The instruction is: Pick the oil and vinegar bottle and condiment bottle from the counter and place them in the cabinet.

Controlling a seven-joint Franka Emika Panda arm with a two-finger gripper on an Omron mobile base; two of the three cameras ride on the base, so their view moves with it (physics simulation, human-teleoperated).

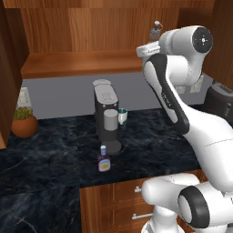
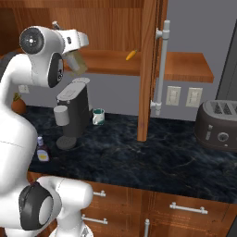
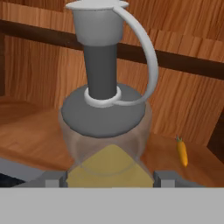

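- Clamping the oil and vinegar bottle (image 3: pixel 107 144) in the claw (image 3: pixel 107 179), with one grey finger tip (image 3: pixel 54 179) on each side of the glass body, seen in the hand view.
- Held clearly tilted, grey pourer top pointing up, pale yellow liquid low in the body.
- Raised to the level of the cabinet (image 1: pixel 82 27) shelf, well above the counter (image 1: pixel 50 159); in the left base view only the bottle's top (image 1: pixel 156 31) peeks over the white arm, in front of the wooden back panel.
- Seen in the right base view as a pale glass body (image 2: pixel 76 62) under the hand, just at the front edge of the shelf.
- Lying on the shelf to the right, a small orange carrot (image 2: pixel 131 55), near the open cabinet door (image 2: pixel 150 69).
- Standing below on the counter, a dark coffee machine (image 1: pixel 106 116) with a white-and-green mug (image 1: pixel 122 116) just beside it.
- Standing on the counter just in front of the coffee machine's base, the condiment bottle (image 1: pixel 103 160), upright, white cap on, well apart from the claw.
- Sitting at the counter's left end, a potted plant (image 1: pixel 23 122); at its right end, a dark toaster (image 2: pixel 217 125).
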